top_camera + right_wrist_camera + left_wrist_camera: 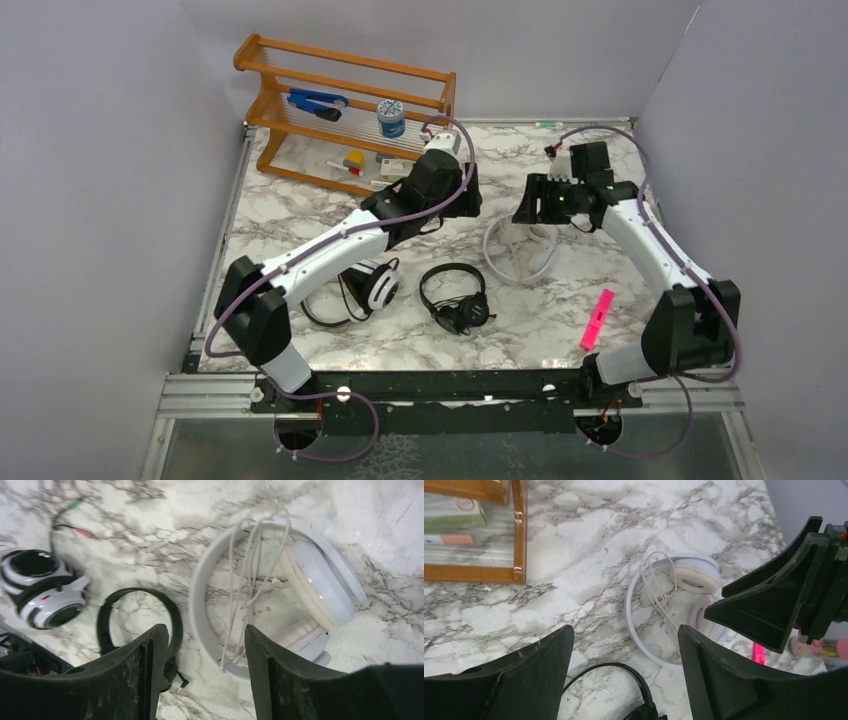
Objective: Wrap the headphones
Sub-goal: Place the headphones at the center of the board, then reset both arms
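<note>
Three headphones are seen on the marble table (290, 200). One pair is all white: the white headphones (520, 250) are lying right of the middle in the top view. One pair is all black: the black headphones (455, 298) are placed just below the middle. One pair is white with black pads: the white-and-black headphones (375, 285) are found left of the black pair, partly under the left arm.

Two grippers are counted. The left gripper (624, 630) and the right gripper (205, 630) are both pointed down at the white headphones, close together, one on each side. Both sets of jaws are spread apart, and nothing is gripped by them.

One pink pen (597, 318) is seen at the lower right. One wooden rack (340, 110) with small things on it is seen at the upper left.

The whole rack and both arms are shown only from the top. From the left wrist, the white pair, a bit of the black band at the bottom edge, a corner of the rack and the pink pen are shown. The right gripper is seen there too, at the right edge.

From the right wrist, all three pairs are shown. Several strands of thin white cord (250, 565) are seen stretched across the loop of the white band. Two small plugs (85, 532), one green and one red, are shown only there, at the upper left.
</note>
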`<state>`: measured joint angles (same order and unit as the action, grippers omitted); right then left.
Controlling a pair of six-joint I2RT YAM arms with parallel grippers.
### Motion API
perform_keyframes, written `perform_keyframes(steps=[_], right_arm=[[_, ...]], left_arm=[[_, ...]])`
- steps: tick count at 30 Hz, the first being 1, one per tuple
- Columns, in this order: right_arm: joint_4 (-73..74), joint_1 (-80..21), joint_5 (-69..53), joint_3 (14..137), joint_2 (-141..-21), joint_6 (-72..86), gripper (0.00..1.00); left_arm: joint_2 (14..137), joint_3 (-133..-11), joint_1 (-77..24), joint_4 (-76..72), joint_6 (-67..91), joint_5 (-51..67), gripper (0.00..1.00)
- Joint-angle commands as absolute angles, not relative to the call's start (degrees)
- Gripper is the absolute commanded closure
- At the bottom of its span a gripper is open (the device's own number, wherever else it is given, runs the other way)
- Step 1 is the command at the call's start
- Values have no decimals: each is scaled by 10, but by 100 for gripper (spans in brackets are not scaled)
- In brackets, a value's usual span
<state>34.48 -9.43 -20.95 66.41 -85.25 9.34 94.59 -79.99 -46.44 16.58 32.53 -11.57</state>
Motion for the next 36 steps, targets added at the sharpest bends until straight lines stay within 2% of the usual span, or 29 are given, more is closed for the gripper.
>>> perform_keyframes(steps=[1, 4, 6, 8, 9, 12, 20, 27, 36], right_arm=[[385, -96, -264, 706, -744, 72, 36], [382, -96, -301, 713, -655, 76, 32], [373, -96, -312, 714, -594, 80, 28], [362, -96, -303, 714, -537, 84, 2], [358, -96, -289, 716, -509, 88, 1], [358, -96, -234, 731, -445, 105, 0], [381, -96, -169, 787, -373, 75, 1], [407, -96, -155, 865, -387, 51, 0], [422, -96, -139, 898, -401, 54, 0]], left_arm=[[825, -813, -460, 178, 260, -139, 20], [758, -834, -460, 202, 221, -143, 16], [713, -848, -460, 217, 193, -149, 8], [667, -858, -460, 228, 163, -158, 2], [645, -862, -460, 234, 145, -166, 1], [585, -877, -460, 249, 112, -206, 1], [484, -894, -460, 252, 74, -271, 1], [456, -880, -460, 249, 69, -299, 1], [442, -864, -460, 242, 80, -292, 1]])
